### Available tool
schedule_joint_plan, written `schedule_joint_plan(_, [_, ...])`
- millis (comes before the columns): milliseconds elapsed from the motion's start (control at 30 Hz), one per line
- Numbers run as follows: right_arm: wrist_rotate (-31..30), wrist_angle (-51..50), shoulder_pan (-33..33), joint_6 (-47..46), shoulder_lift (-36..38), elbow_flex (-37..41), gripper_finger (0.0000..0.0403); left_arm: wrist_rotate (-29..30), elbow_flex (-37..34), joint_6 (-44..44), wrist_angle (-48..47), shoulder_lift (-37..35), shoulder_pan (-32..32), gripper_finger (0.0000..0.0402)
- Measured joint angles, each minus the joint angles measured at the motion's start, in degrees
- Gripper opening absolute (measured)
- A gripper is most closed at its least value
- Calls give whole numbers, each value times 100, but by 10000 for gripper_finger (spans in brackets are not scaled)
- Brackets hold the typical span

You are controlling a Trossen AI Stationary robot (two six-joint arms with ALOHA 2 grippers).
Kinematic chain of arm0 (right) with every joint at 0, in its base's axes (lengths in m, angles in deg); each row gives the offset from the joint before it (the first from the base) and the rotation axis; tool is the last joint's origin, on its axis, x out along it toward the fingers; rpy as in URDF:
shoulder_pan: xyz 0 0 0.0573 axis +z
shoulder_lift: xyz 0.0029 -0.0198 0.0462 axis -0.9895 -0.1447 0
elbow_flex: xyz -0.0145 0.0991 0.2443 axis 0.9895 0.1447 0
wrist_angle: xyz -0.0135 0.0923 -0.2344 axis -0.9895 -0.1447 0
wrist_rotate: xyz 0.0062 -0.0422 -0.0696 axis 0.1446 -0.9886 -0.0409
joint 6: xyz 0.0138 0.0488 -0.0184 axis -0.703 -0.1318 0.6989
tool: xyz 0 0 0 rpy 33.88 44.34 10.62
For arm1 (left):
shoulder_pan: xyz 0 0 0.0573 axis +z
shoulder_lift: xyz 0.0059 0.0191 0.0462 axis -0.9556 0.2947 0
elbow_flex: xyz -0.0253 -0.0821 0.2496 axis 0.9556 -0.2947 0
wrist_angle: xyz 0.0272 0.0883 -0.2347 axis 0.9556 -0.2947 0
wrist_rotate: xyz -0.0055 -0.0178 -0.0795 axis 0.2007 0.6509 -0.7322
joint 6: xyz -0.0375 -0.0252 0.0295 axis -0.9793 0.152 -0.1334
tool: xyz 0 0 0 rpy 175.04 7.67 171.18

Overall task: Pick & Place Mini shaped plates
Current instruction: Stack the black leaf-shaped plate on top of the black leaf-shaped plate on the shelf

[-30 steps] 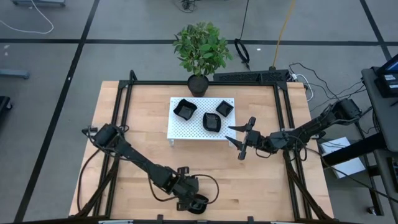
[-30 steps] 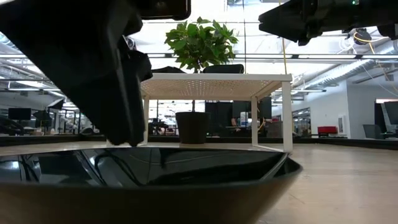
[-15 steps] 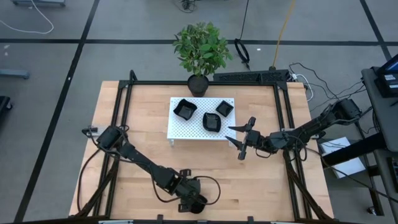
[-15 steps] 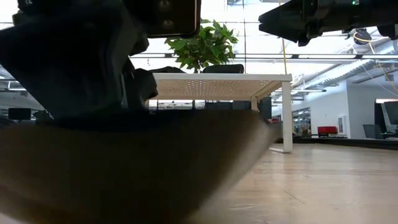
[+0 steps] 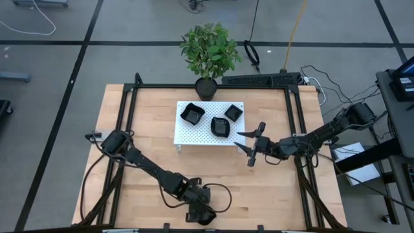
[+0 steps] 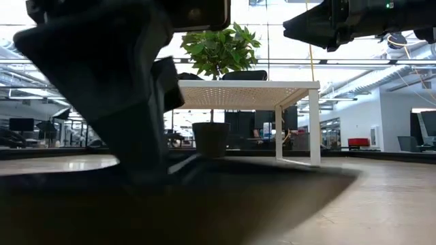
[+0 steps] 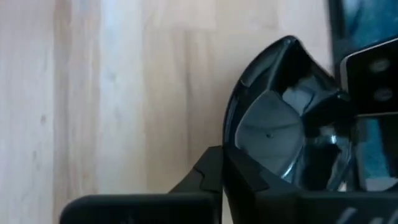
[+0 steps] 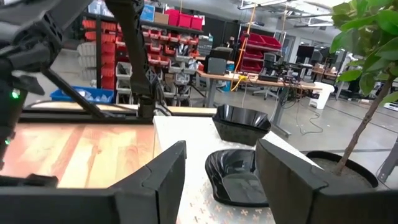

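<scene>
My left gripper [image 5: 199,211] is low at the table's near edge, shut on a glossy black mini shaped plate [image 7: 273,137]. In the low view this plate [image 6: 204,211] fills the bottom as a dark blur under the gripper [image 6: 122,102]. Three more black plates [image 5: 192,114] [image 5: 233,112] [image 5: 220,127] rest on the white perforated platform [image 5: 187,133]. My right gripper [image 5: 247,144] hovers open beside the platform's right end, pointing at it. Its wrist view shows two of those plates [image 8: 242,124] [image 8: 239,177] ahead of the open fingers. My left gripper holds the plate by its rim [image 7: 235,134]. One finger [image 7: 211,177] lies on the outer side of the wall; the other is on the inner side, over the plate's hollow. The fingers come from above. I cannot tell whether the plate touches the table.
A potted plant [image 5: 207,87] stands at the far edge behind the platform. A black frame [image 5: 132,87] rims the table. Bare wood [image 5: 149,123] lies left of the platform and between it and the near edge. The low camera's housing [image 7: 370,68] sits close beside the held plate.
My left gripper has moved a little toward the table's near edge, taking the plate with it. In the low view the plate, which sat still with its hollow showing, has shifted and now blurs across the bottom. My right gripper has kept still.
</scene>
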Motion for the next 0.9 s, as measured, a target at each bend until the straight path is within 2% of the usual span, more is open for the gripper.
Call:
schedule_joint_plan(133, [-7,-166,0,63,-2,0,180,148,-5,333,207,-87,-6,4])
schedule_joint_plan(267, [-29,-161,0,458,158,0,180,812,-9,591,332,-466,2,3])
schedule_joint_plan(567, [-214,-309,182,941,1036,-2,180,3527,-7,670,618,-1771,188,2])
schedule_joint_plan(700, [-392,-513,363,1250,1400,-2,176,4845,-6,196,961,-2337,480,2])
schedule_joint_plan(800, [-511,-665,500,1346,1578,-2,171,5441,0,-328,1032,-2573,806,2])
schedule_joint_plan(900, [-538,-703,599,1356,1655,-2,166,5703,0,-860,992,-2604,1231,2])
